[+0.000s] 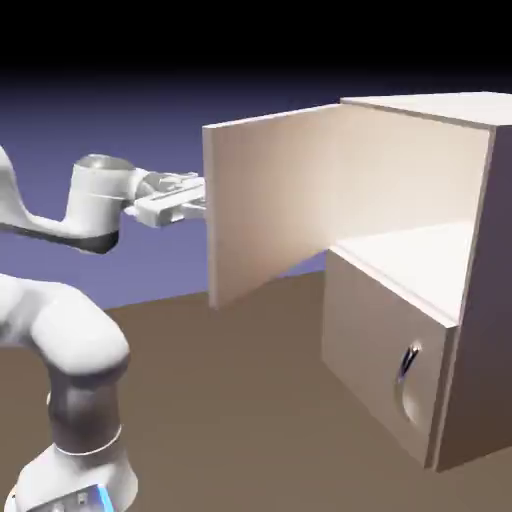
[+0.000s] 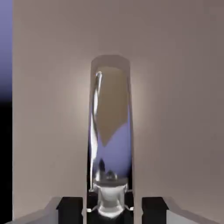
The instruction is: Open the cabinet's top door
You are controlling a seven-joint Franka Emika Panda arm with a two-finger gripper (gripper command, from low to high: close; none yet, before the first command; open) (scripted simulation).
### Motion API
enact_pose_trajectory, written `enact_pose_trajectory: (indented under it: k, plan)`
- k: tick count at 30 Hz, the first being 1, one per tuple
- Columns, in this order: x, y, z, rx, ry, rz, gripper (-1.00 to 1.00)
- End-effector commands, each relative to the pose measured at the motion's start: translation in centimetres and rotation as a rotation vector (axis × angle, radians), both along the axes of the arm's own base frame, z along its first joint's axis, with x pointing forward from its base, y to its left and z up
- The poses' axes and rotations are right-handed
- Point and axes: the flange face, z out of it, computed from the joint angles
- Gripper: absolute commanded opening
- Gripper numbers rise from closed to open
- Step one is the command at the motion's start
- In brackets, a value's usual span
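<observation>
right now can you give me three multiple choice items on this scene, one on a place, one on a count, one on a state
1. Where is the hand?
A. at the lower door
B. at the outer face of the top door
C. on the table
2. How many doors does the cabinet have?
A. one
B. two
C. three
3. What state is the top door in?
A. swung open
B. shut
C. taken off

1 B: the hand view shows the fingers open on either side of the handle.
2 B: only the top door and lower door show.
3 A: it stands out from the cabinet, baring the shelf.
</observation>
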Motion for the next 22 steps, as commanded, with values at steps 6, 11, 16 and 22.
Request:
enact_pose_trajectory:
  k: [6,11,16,22]
  plan:
    - [0.2,5.5,0.0,0.0,0.0,-0.15,-1.0]
    - [0.9,9.2,0.0,0.0,0.0,-0.253,-1.0]
    - [1.6,12.0,0.0,0.0,0.0,-0.332,-1.0]
    - [2.3,14.2,0.0,0.0,0.0,-0.395,1.0]
